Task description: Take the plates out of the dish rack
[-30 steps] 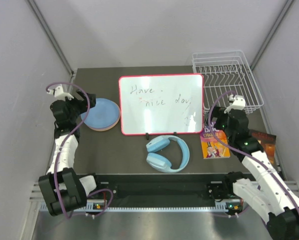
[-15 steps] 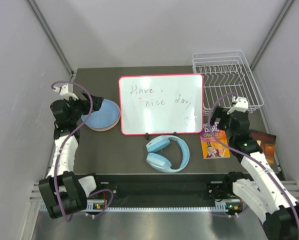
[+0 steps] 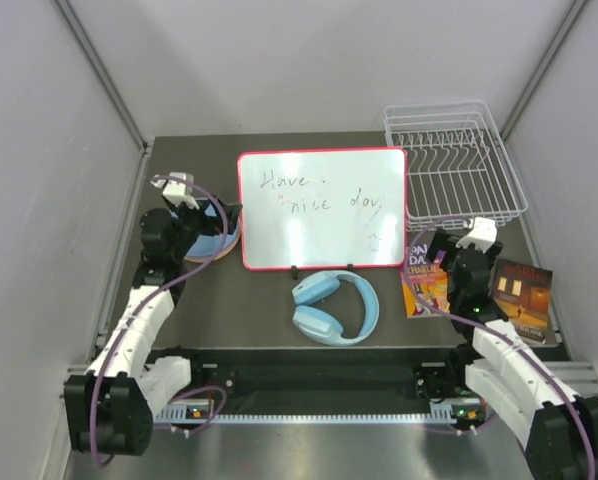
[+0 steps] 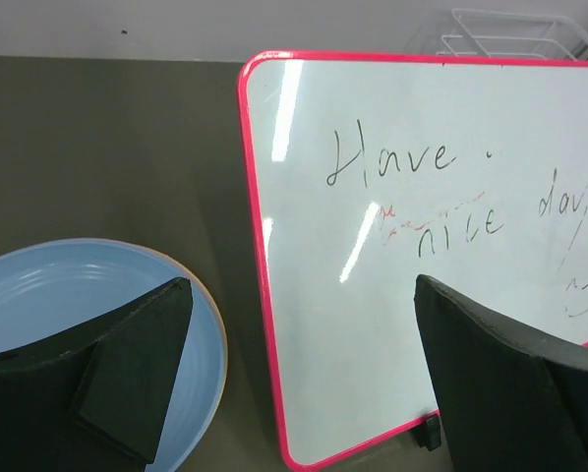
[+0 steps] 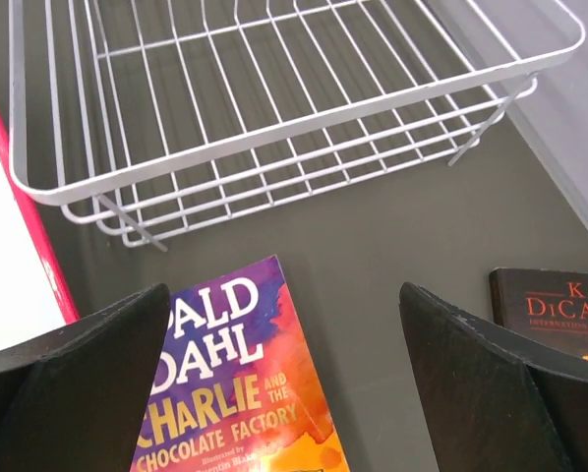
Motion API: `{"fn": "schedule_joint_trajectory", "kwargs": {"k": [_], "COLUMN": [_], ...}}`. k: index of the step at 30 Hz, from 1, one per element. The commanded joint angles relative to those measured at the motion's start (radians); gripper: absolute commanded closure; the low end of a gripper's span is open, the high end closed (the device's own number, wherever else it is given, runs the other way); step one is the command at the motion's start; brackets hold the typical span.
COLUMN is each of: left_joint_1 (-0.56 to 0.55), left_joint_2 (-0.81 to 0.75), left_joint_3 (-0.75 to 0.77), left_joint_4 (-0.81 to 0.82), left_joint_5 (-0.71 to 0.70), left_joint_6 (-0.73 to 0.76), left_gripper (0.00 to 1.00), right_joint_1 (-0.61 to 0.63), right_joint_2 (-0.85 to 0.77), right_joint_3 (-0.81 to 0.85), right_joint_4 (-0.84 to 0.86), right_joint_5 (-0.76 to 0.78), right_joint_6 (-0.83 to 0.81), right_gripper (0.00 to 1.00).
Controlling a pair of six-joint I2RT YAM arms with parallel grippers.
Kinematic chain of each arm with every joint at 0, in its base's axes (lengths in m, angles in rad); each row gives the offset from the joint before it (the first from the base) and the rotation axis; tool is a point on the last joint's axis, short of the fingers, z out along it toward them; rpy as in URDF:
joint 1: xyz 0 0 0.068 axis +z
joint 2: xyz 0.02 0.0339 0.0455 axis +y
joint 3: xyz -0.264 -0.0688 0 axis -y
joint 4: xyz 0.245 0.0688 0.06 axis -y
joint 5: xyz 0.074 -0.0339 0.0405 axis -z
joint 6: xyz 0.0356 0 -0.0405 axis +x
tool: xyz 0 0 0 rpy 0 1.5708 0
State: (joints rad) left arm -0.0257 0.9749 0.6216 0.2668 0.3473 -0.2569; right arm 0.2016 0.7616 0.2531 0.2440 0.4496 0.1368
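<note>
The white wire dish rack (image 3: 457, 163) stands at the back right and holds no plates; its front rim shows in the right wrist view (image 5: 304, 120). The plates lie stacked flat left of the whiteboard, light blue one on top (image 3: 215, 238), with an orange rim under it in the left wrist view (image 4: 38, 305). The pink and lilac plates are hidden. My left gripper (image 3: 199, 222) is open and empty above the stack's right edge (image 4: 302, 285). My right gripper (image 3: 447, 252) is open and empty, in front of the rack above a book (image 5: 284, 290).
A red-framed whiteboard (image 3: 322, 208) stands in the middle (image 4: 422, 226). Light-blue headphones (image 3: 336, 307) lie in front of it. A colourful book (image 3: 424, 290) (image 5: 235, 393) and a dark book (image 3: 522, 290) (image 5: 555, 310) lie at the right. Grey walls close in both sides.
My left gripper moved right, from the stack's left side to over its right edge. My right arm drew back from the rack, uncovering more of the dark book.
</note>
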Motion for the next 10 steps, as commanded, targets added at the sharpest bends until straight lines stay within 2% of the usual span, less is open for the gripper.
{"fn": "schedule_joint_trajectory", "kwargs": {"k": [1,8,10], "left_joint_1": [-0.033,-0.074,-0.082], "left_joint_2": [-0.031,-0.149,-0.175], "left_joint_3": [-0.025,-0.065,-0.072], "left_joint_4": [0.014,-0.026,-0.029], "left_joint_5": [-0.134,-0.215,-0.2], "left_joint_6": [0.051,0.042,0.044], "left_gripper": [0.01,0.01,0.01], "right_joint_1": [-0.011,-0.01,-0.011], "right_joint_2": [-0.028,-0.041,-0.039], "right_joint_3": [-0.012,-0.051,-0.055], "right_joint_4": [0.161,0.19,0.207], "right_joint_5": [0.064,0.066,0.055], "right_joint_6": [-0.031,-0.017,-0.026], "right_gripper": [0.0,0.0,0.0]}}
